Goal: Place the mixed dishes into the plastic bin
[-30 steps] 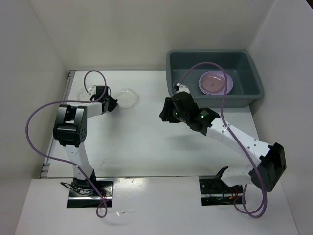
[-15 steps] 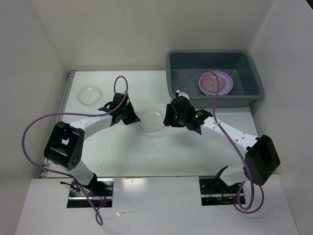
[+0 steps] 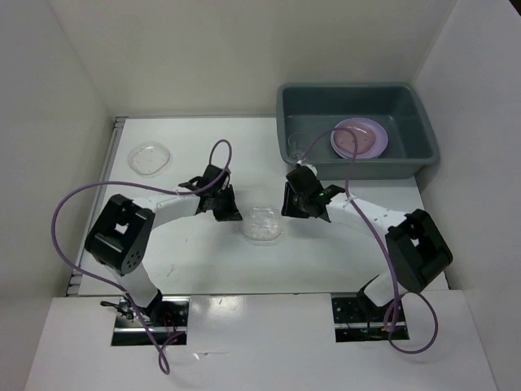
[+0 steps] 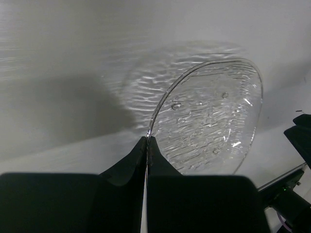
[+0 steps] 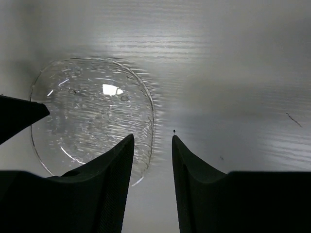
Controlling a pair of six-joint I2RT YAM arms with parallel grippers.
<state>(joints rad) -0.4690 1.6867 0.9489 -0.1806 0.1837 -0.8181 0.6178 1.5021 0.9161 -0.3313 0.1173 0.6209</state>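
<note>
A clear plastic plate (image 3: 263, 223) is at the table's middle, between both arms. My left gripper (image 3: 234, 217) is shut on its left rim; in the left wrist view the plate (image 4: 209, 116) runs out from the closed fingertips (image 4: 146, 143). My right gripper (image 3: 285, 213) is open, its jaws either side of the plate's right rim (image 5: 92, 114), not closed on it. A second clear plate (image 3: 150, 156) lies at the far left. The grey plastic bin (image 3: 423, 138) stands at the back right with a pink plate on a lavender one (image 3: 358, 137) inside.
White walls enclose the table on the left, back and right. The bin's near wall (image 3: 350, 167) is just behind my right arm. Purple cables loop over both arms.
My left gripper took a clear plate from the far left and carried it right to the table's middle. My right gripper moved slightly right and down so its open jaws are at the plate's other rim.
</note>
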